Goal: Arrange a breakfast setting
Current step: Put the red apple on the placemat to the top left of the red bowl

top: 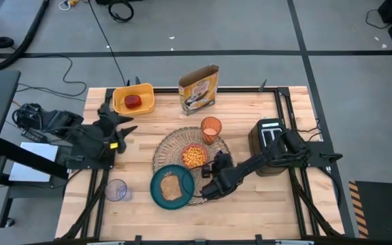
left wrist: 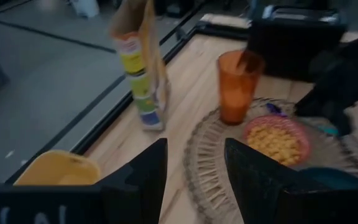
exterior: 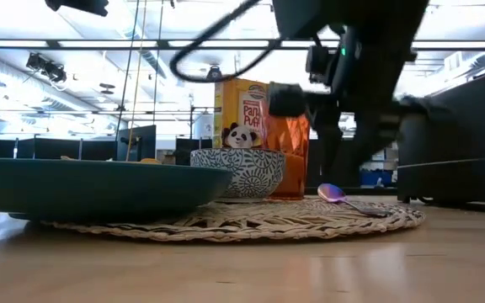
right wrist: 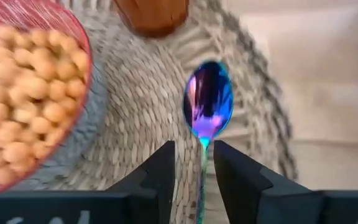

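Note:
The round woven placemat [top: 175, 144] lies at the table's middle. On it stand the bowl of orange cereal [top: 194, 156], red inside and patterned outside [exterior: 238, 172], and the orange cup [top: 211, 128]. The teal plate with toast [top: 172, 187] rests on the mat's near edge. The shiny blue spoon [right wrist: 207, 102] lies on the mat right of the bowl [exterior: 343, 199]. My right gripper [right wrist: 194, 149] is open low over the mat [top: 218, 163], one finger on either side of the spoon's handle. My left gripper [left wrist: 194, 180] is open and empty at the left [top: 118, 133]. The red apple [top: 135, 102] lies in the yellow bin.
The yellow bin [top: 133, 99] and a cereal box [top: 199, 88] stand at the far edge. The black toaster [top: 267, 136] is at the right under my right arm. A small clear cup [top: 116, 190] stands near the front left. Bare wood lies at the front right.

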